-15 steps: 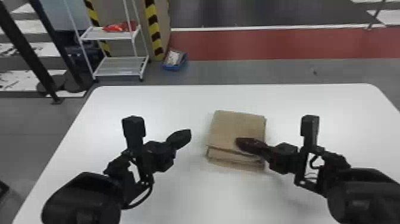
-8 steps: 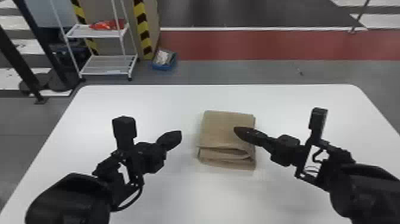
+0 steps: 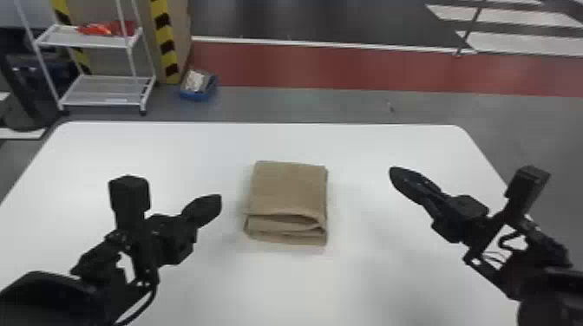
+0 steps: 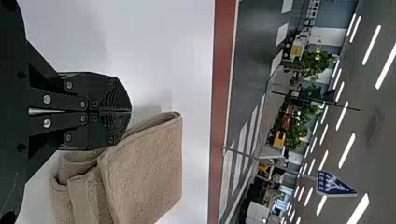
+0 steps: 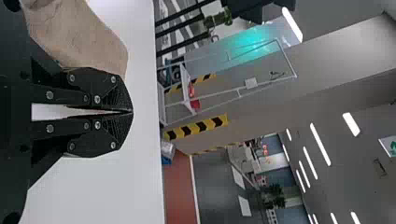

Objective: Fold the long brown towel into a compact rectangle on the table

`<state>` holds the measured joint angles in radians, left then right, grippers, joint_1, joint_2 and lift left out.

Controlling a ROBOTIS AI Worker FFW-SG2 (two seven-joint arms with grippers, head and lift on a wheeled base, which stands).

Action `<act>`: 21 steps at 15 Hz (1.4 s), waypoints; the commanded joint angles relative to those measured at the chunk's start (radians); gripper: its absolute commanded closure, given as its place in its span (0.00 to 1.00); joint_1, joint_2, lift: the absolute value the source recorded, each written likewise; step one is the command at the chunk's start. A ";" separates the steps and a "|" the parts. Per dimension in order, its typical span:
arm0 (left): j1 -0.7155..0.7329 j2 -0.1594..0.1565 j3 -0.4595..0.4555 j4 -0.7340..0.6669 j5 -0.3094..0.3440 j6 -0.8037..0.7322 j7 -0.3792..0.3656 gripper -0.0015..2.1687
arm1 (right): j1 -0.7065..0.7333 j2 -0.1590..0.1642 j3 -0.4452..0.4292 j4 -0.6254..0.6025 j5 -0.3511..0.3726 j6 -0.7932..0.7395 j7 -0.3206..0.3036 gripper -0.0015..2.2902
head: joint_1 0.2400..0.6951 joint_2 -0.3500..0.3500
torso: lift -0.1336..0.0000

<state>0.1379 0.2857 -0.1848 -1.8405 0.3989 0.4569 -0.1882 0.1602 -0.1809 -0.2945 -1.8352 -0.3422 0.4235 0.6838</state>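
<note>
Blue bin [image 3: 197,95] w/ whitish stuff [image 3: 195,80] far beyond towel [image 3: 287,188]. R gripper [image 3: 399,175], tips tog., moved off towel to its right; L gripper [image 3: 213,204] left of it, tips tog.

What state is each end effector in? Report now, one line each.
Left end effector: closed, tips together, holding nothing.
Right end effector: closed, tips touching, also empty, clear of the towel.

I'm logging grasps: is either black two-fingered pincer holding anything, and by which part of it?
Nothing is held. The left pincer and the right pincer are shut and empty; the folded brown cloth towel lies on the white table between them.
</note>
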 commanded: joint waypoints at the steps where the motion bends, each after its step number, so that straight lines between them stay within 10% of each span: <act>1: 0.048 -0.010 -0.001 -0.049 -0.089 -0.056 0.019 0.94 | 0.042 -0.040 -0.032 -0.030 0.005 -0.028 -0.015 0.02 | 1.00 0.28 | 0.07; 5: 0.137 -0.049 -0.004 -0.057 -0.195 -0.323 0.111 0.01 | 0.036 -0.074 -0.023 -0.042 0.006 -0.031 -0.059 0.03 | 1.00 0.23 | 0.07; 12: 0.218 -0.112 -0.010 -0.062 -0.354 -0.519 0.260 0.01 | 0.022 -0.052 0.051 -0.107 -0.024 0.048 -0.173 0.03 | 1.00 0.30 | 0.07; 21: 0.240 -0.076 0.022 -0.174 -0.342 -0.442 0.323 0.01 | 0.211 0.063 0.029 -0.185 -0.031 -0.246 -0.240 0.02 | 1.00 0.33 | 0.07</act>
<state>0.3831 0.2021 -0.1641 -2.0030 0.0491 0.0092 0.1322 0.3399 -0.1270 -0.2574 -1.9910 -0.3727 0.1841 0.4448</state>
